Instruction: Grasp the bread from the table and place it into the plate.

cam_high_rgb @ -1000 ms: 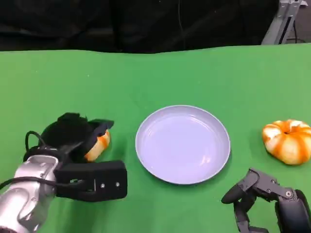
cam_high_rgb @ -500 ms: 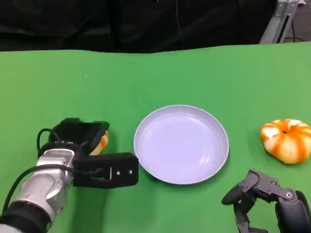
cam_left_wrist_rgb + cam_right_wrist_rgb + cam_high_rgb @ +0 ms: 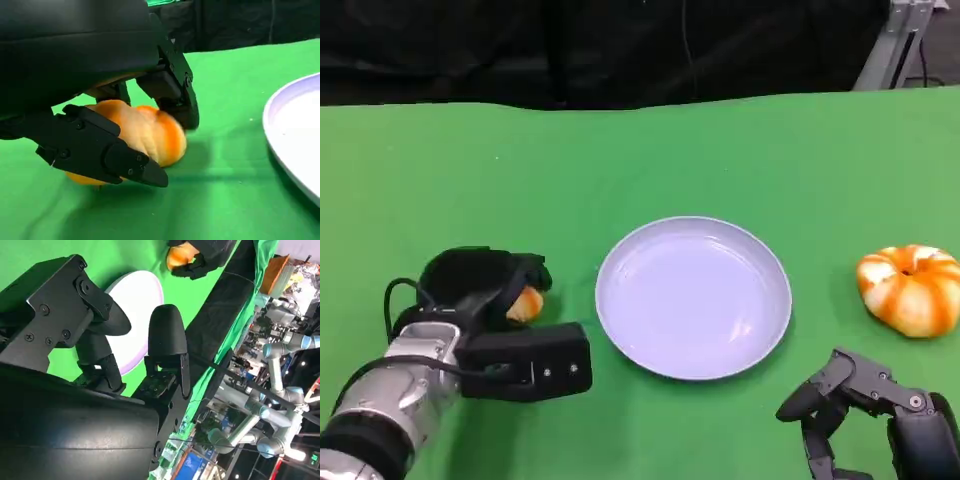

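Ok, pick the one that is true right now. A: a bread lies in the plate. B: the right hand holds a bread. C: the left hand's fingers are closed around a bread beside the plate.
C: the left hand has its fingers wrapped around the bread, on the green table beside the bare plate.

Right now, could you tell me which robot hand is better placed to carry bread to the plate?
The left robot hand: its fingers already close around the orange bread roll beside the round lavender plate. The right robot hand holds nothing.

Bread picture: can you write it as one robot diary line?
left robot hand: grips bread on table | plate: empty | right robot hand: idle
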Available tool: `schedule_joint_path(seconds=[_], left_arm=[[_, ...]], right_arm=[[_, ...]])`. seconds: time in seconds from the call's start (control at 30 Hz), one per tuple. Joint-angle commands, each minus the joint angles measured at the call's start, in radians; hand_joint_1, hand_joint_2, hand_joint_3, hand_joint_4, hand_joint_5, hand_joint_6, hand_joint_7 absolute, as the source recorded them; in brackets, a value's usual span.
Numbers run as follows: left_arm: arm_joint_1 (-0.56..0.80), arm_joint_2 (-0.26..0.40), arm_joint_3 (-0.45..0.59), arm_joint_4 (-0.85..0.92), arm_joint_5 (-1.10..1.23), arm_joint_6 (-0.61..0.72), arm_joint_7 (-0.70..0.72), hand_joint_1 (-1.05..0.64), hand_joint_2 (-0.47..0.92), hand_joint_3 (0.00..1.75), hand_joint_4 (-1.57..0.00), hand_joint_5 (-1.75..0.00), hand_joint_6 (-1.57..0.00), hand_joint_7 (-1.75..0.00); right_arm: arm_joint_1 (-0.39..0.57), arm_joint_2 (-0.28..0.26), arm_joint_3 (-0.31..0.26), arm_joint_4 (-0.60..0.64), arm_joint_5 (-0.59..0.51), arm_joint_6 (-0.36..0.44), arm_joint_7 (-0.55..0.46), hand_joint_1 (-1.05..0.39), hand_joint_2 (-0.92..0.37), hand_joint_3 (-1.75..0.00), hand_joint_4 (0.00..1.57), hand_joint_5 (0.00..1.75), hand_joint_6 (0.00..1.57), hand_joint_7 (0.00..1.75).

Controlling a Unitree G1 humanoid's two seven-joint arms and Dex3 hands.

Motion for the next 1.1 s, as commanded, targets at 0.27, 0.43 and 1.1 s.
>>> schedule_joint_path(seconds=[0.27,0.43,1.1], left_arm=[[0.089,0.071,0.023,-0.136,-0.020,-0.027,0.037,-0.14,0.91,0.23,-0.82,-1.75,-0.69,-1.51],[0.163,0.098,0.067,-0.294,-0.029,-0.069,0.099,-0.12,0.76,0.46,-0.83,-1.75,-0.87,-1.17],[0.137,-0.005,0.055,-0.439,-0.047,-0.226,0.118,-0.12,0.26,1.40,-0.92,-1.75,-0.71,-1.75]], right_arm=[[0.000,-0.005,-0.004,-0.005,0.000,0.004,-0.002,0.08,-0.30,-1.35,0.77,1.59,0.81,1.27],[-0.003,-0.008,-0.007,-0.001,-0.002,-0.001,-0.003,0.09,-0.30,-1.36,0.77,1.59,0.81,1.27],[-0.002,-0.007,-0.005,0.003,0.004,0.000,0.001,0.08,-0.31,-1.34,0.76,1.59,0.81,1.27]])
